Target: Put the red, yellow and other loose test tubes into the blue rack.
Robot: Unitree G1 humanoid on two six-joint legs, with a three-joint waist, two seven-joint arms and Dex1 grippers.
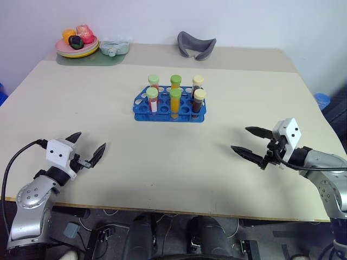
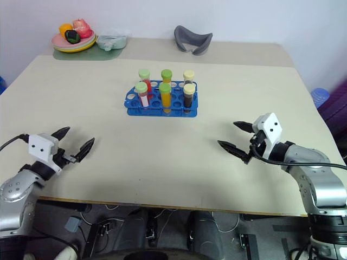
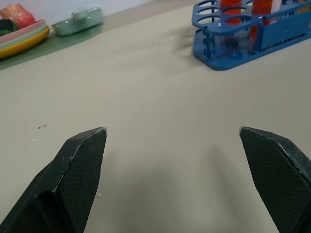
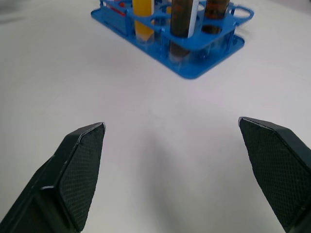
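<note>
- Stood upright near the middle of the beige table: the blue rack, well apart from both claws.
- Held six test tubes in two rows of three, all standing in the holes.
- Far row, from the robot's left: red tube with pale green cap, yellow-orange tube with green cap, dark brown tube with cream cap.
- Near row, same order of colours: red tube, yellow-orange tube, dark brown tube.
- Left several holes on the rack's left end unfilled.
- Hovered over the table's near left part: left claw, fingers spread wide apart, nothing between them.
- Hovered over the table's near right part: right claw, fingers likewise spread wide apart and holding nothing.
- Pointed both claws roughly toward the rack, as seen in the wrist views.
- Sat at the far left corner on a green mat: stacked plates carrying toy food, with a small pale green dish just beside them.
- Lay at the far edge, behind the rack: a grey curved object.
</note>
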